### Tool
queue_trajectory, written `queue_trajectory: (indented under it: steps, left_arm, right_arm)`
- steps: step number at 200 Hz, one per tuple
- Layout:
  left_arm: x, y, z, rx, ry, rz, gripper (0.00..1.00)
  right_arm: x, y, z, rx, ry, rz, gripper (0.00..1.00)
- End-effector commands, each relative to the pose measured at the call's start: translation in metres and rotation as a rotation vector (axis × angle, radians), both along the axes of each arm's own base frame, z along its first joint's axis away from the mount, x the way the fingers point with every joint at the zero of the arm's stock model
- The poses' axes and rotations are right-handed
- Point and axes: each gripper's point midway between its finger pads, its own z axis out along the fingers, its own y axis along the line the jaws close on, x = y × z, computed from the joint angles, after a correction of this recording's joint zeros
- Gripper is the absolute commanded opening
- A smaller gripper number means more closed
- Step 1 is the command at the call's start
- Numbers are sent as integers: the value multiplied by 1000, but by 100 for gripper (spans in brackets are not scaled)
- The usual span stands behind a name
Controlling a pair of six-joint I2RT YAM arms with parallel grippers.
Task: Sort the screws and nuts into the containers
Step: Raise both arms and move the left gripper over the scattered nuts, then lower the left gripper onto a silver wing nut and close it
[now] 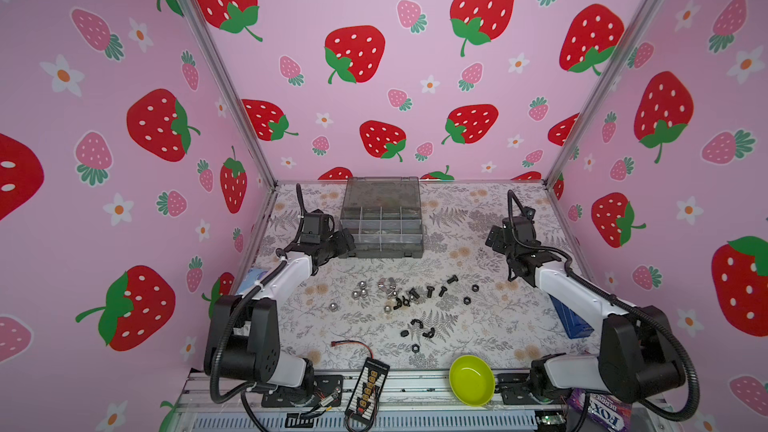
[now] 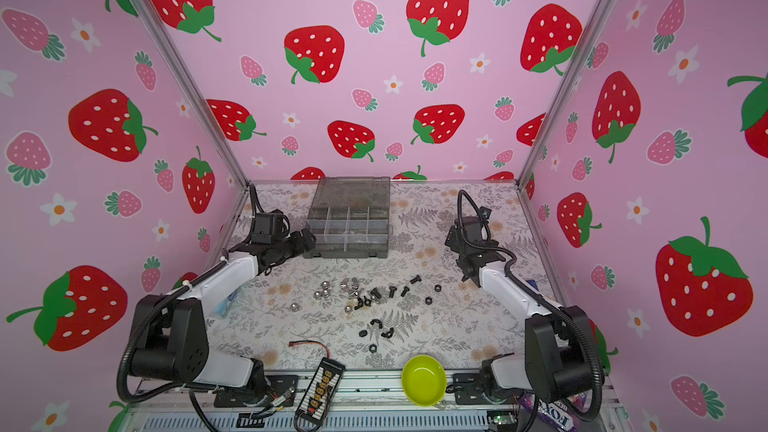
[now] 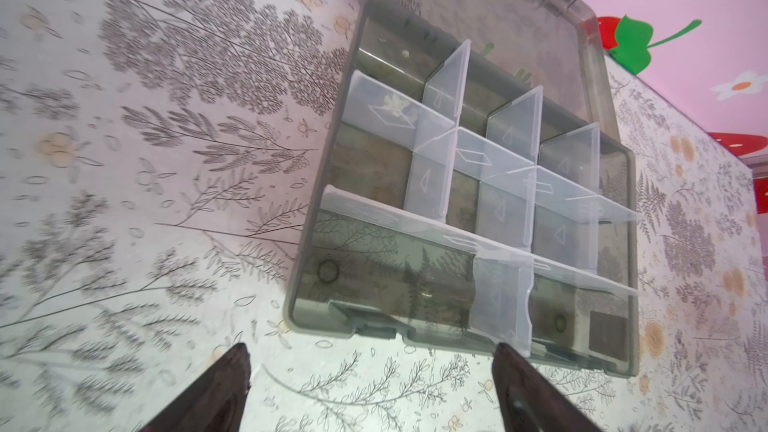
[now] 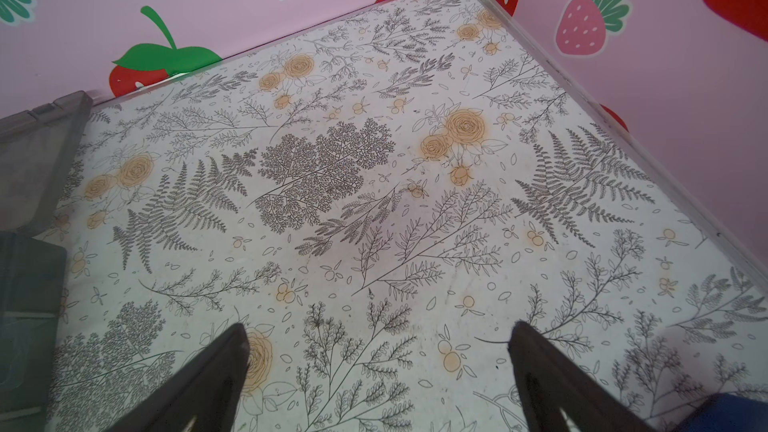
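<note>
Tabletop (image 1: 457,338), fern-and-flower print, enclosed by pink strawberry-pattern walls (image 1: 374,14). Containers (image 1: 380,224), lid open, sit upper centre of the surface. Screws (image 1: 430,292) and nuts (image 1: 356,293) lie scattered loose mid-frame below. Left gripper (image 3: 370,351) and right gripper (image 4: 380,326) have fingers spread wide, holding nothing.

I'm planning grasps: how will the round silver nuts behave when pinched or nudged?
The silver nuts look domed and glossy, so they would probably roll on the flat table if nudged. Their shine suggests slick metal, likely to squirt from a pinch. Being tiny, they are probably light.
</note>
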Motion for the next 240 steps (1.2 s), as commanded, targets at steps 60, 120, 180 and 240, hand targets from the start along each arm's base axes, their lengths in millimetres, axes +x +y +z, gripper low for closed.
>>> queue_trajectory:
  steps: [60, 120, 180, 240]
  left_arm:
    - [-90, -77, -9, 200, 113, -234, 83]
    - [-118, -143, -44, 289, 163, -487, 68]
    - [-125, -171, -60, 308, 172, -642, 53]
    - [-130, -176, -77, 318, 218, -662, 37]
  right_arm:
    - [-7, -16, 3, -5, -5, -116, 100]
    - [-14, -23, 7, -1, -19, -152, 100]
    - [-18, -28, 7, -16, -16, -171, 100]
    - [-17, -29, 7, -25, -8, -179, 100]
